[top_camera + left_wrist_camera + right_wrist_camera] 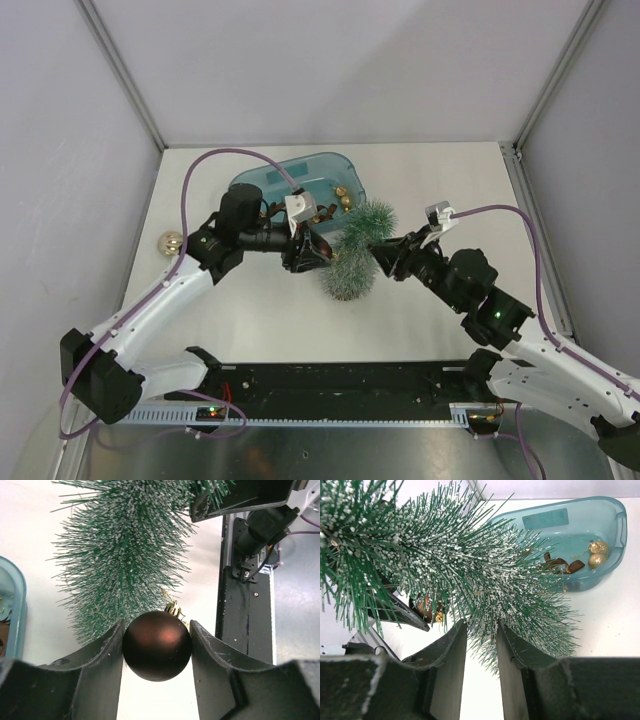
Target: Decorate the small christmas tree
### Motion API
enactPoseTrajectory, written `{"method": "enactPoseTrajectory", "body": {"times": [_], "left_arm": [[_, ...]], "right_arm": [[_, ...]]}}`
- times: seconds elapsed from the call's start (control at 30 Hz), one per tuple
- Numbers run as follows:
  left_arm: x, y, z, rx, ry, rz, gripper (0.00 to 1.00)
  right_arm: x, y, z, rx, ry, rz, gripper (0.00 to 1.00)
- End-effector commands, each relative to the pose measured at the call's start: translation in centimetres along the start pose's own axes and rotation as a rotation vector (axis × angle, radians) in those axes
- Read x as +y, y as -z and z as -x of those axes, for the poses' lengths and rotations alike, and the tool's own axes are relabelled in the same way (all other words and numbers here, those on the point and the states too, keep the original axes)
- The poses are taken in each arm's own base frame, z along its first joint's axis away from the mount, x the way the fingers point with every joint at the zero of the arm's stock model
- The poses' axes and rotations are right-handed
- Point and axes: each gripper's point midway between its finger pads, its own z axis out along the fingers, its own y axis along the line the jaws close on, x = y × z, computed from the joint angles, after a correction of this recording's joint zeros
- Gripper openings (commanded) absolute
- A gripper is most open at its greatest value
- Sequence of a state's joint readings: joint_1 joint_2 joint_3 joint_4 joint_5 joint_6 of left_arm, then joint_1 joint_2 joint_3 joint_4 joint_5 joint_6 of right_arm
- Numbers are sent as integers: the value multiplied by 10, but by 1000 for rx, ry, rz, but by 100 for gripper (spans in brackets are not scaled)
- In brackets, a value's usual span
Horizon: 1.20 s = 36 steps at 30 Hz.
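Note:
The small christmas tree [356, 250] of frosted green needles stands upright at mid-table, just in front of the blue tub. My right gripper [384, 258] comes at it from the right. In the right wrist view its jaws [481, 626] are part open at the needles of the tree [470, 565]. My left gripper [312, 254] is at the tree's left side, shut on a dark brown matte ball ornament [157, 645] with a gold cap. The ball's cap touches the needles of the tree [125, 555]. The same ball [424, 608] shows behind the branches in the right wrist view.
The translucent blue tub [272, 182] stands behind the tree and holds gold balls [597, 553] and brown ribbon pieces [561, 563]. A loose gold ball [170, 242] lies at the table's left edge. The black base rail [340, 385] runs along the near edge.

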<state>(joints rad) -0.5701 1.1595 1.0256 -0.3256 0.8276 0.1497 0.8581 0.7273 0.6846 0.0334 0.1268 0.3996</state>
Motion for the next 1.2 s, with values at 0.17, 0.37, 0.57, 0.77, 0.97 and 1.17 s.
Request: {"method": "enactPoseTrajectory", "body": {"times": [0.17, 0.37, 0.57, 0.77, 0.97, 1.17], "left_arm": [[50, 21, 21, -24, -60, 295, 18], [71, 31, 22, -51, -23, 402, 17], [71, 29, 29, -84, -16, 392, 17], [58, 22, 35, -126, 20, 318, 17], [33, 12, 34, -146, 55, 184, 17], [23, 8, 27, -143, 59, 127, 18]], "right_arm": [[2, 0, 8, -34, -1, 5, 34], [3, 0, 7, -31, 0, 8, 34], [4, 0, 8, -33, 0, 13, 34], [4, 0, 9, -38, 2, 16, 34], [4, 0, 9, -37, -2, 16, 34], [4, 0, 9, -36, -3, 16, 34]]}}
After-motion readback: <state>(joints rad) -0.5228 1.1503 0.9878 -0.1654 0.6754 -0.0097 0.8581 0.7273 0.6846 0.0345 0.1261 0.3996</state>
